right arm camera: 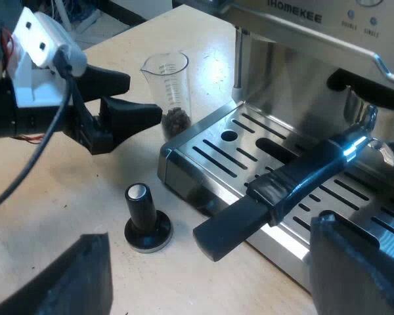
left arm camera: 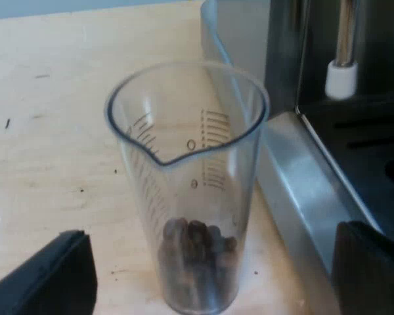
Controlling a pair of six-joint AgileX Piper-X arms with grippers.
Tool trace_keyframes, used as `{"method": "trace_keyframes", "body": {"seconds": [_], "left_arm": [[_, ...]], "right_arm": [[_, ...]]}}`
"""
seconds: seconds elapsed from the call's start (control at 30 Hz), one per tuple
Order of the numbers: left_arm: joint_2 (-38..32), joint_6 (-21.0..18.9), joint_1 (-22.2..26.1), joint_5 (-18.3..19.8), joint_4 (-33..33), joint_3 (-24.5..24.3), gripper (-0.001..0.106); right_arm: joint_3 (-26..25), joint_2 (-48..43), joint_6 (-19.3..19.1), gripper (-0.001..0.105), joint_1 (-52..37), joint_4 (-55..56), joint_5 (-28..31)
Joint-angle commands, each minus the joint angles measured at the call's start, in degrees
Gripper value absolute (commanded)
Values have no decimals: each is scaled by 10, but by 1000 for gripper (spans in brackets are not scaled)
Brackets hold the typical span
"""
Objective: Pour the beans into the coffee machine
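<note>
Beside the espresso machine (left arm camera: 295,190), my left gripper (left arm camera: 210,266) sits spread and empty, squared on the upright measuring glass (left arm camera: 187,164) so grabbing it won't spill beans (left arm camera: 200,246).

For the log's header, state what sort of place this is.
Probably a coffee-making test bench: an espresso machine on a pale wooden table, a measuring glass holding coffee beans, and a black-knobbed tamper.

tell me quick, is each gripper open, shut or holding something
left gripper: open, fingertips just short of the measuring glass, not touching it
right gripper: open, holding nothing
</note>
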Motion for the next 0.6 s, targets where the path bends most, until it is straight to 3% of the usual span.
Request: {"method": "trace_keyframes", "body": {"seconds": [0.03,0.27,0.6], "left_arm": [[18,-8,-3,-14,-37,-1,85],[84,-13,-3,-20,-110,-3,85],[116,-13,0,-37,-114,-39,85]], "right_arm": [[-3,-1,-6,64,2,-9,-1],[-3,-1,-6,64,2,-9,-1],[-3,-1,-6,64,2,-9,-1]]}}
